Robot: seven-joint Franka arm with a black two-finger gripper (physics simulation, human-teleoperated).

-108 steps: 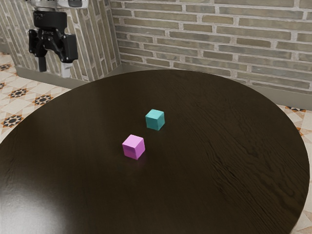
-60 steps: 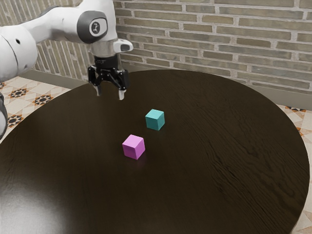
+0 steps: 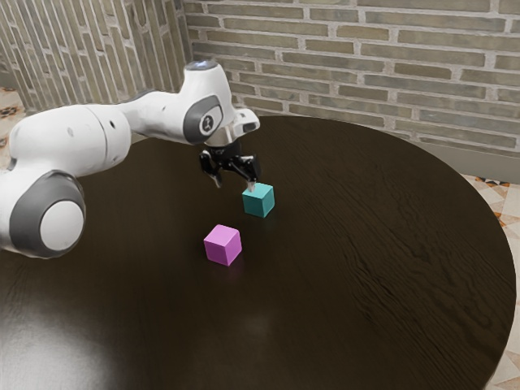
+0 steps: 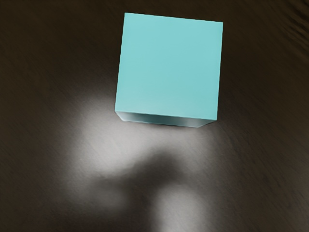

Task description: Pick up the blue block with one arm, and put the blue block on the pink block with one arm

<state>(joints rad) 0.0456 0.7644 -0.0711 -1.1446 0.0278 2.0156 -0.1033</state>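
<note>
Blue block flat on the bench, right about at the centre of the exterior view, not gripped by anything. More teal than blue tbh. Rest of it, biggest to smallest:

Round dark-wood bench across most of the lower frame, shiny enough for some glare. Behind it a brick wall along the top, plus a sliver of patterned floor tile at the right edge.

Next the white arm, chunky, in from the left edge and stretched toward the middle of the frame.

Then the pink block, below and left of the blue one, near it but clearly apart, also flat on the wood.

Smallest, the black pincer: spread apart, clamped on nothing, parked just up and left of the blue block. Fingertip nearer the frame's right sits right by the block's top back edge. Touching or not, can't tell.

Wrist view: blue block seen from above, mostly top face plus a thin strip of one side. Dark bench all round it, with a pale glare patch and a fuzzy shadow on the wood next to that side.
</note>
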